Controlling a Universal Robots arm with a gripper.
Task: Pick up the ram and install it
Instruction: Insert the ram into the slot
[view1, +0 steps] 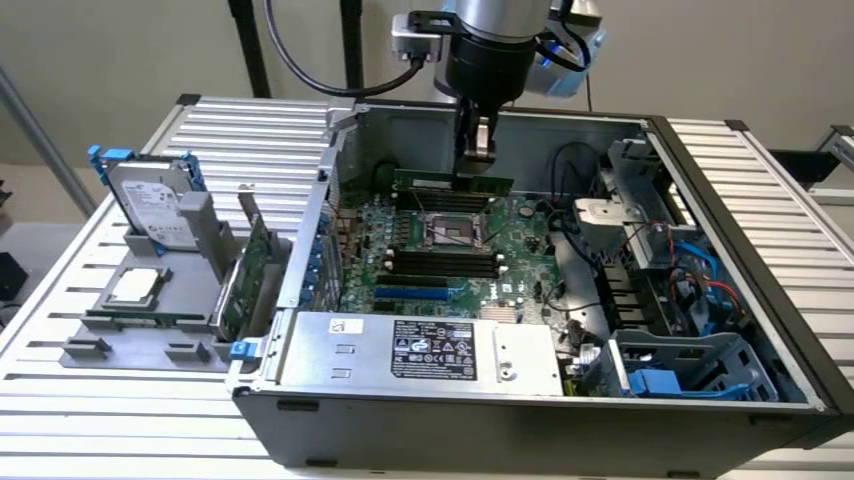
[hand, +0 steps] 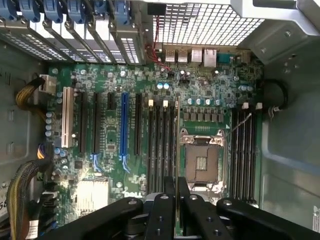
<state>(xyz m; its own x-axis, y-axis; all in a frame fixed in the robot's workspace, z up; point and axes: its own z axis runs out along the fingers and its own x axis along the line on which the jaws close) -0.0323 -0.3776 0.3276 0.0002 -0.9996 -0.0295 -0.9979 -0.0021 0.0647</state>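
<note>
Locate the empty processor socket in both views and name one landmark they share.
Exterior view: the processor socket sits mid-motherboard, directly under the ram gripped by the pincer.
Wrist view: the processor socket lies just past the pincer, between two banks of memory slots.
Shared landmark: the blue expansion slot.
</note>
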